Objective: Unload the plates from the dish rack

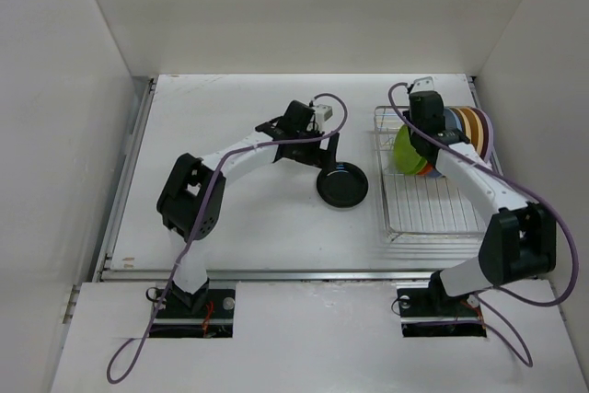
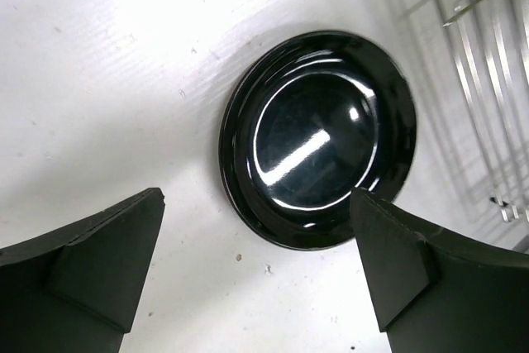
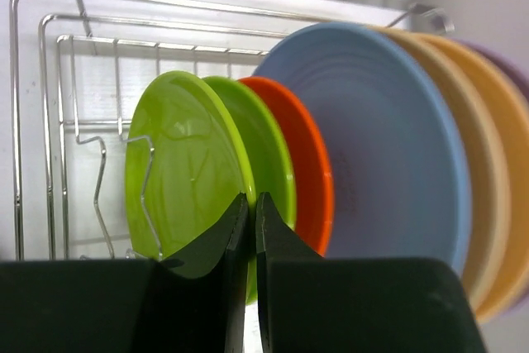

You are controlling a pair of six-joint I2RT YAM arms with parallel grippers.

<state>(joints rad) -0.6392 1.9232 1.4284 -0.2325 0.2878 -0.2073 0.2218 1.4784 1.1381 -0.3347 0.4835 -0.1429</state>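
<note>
Glossy black plate (image 2: 318,142) lies flat on the table (image 2: 99,80) beside the dish rack (image 1: 433,211), left pincer (image 2: 256,204) spread wide above it. Right pincer (image 3: 252,204) is pinched onto the front lime green plate (image 3: 186,163), which stands upright in the rack.

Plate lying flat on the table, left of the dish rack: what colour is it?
The plate is glossy black, clearest in the left wrist view.
</note>
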